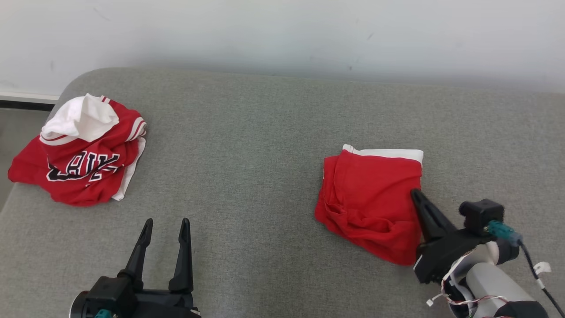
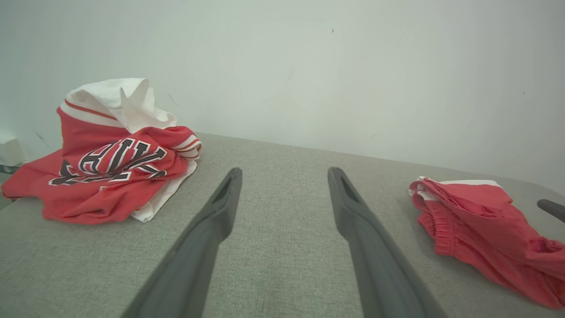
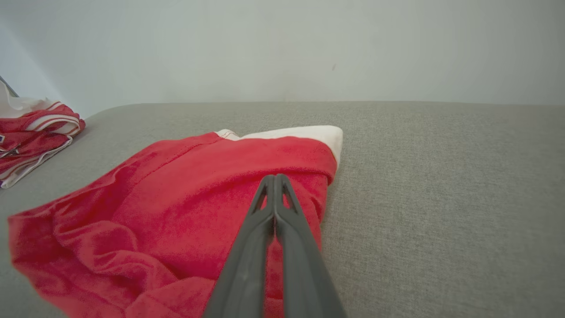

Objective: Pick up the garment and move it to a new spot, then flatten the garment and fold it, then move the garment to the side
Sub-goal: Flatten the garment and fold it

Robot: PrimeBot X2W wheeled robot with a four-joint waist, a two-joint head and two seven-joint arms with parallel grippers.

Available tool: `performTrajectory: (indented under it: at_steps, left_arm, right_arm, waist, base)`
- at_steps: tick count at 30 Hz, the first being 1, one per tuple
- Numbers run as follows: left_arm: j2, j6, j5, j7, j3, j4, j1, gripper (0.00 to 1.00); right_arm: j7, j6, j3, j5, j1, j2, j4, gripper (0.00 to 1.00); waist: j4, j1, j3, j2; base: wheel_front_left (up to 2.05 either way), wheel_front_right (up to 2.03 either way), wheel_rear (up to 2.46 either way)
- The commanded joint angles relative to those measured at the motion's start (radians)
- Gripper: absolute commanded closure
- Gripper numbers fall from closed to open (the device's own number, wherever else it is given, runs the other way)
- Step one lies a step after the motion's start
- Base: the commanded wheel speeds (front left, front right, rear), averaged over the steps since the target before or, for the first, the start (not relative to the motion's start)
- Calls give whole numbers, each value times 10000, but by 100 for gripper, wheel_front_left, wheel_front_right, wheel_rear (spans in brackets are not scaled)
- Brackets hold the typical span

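The shorts (image 1: 368,198) lie folded, so shifting them aside seems due. The right claw (image 1: 416,193), pressed together, sits at their edge and must open to grip; the left claw (image 1: 165,224) gapes.

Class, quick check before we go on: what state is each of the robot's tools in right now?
Left tool: open, holding nothing.
Right tool: closed, tips over the folded red garment; no cloth seen pinched.
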State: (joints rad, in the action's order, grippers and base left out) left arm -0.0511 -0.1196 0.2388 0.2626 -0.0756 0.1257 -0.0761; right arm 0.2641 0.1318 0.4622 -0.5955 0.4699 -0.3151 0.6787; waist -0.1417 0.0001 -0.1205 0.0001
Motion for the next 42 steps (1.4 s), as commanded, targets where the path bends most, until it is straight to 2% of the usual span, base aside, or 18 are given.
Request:
performTrajectory:
  at_steps: [1,6,13,24,31,42]
  left_arm:
    - [10,-19,-53,32,-6,41,-96,0]
    - [8,-15,14,32,-35,60,-136,0]
    - [11,8,98,32,-56,35,-179,0]
    - [10,102,151,32,-197,-19,-140,0]
    - [10,95,-17,32,-76,-38,-48,0]
    - [7,-10,-226,32,345,23,41,0]
  right_arm:
    - [1,-24,152,246,35,59,186,100]
    - [0,-24,309,293,113,565,670,100]
    - [1,-24,897,412,48,1327,684,100]
    - [1,-24,1441,599,26,1859,176,100]
    - [1,-24,322,1097,-232,1562,-1035,100]
    - [1,-24,-1704,2068,-1349,916,-2769,100]
  waist:
    - [-99,-1,-6,-1]
    - [-318,-1,-28,-1]
    - [-586,-1,-124,-1]
    - [-660,-1,-137,-1]
    - [-81,-1,-28,-1]
    - [1222,-1,247,-1]
  base:
    - [0,0,0]
    - [0,0,0]
    - [0,0,0]
    - [0,0,0]
    - [0,0,0]
    - [0,0,0]
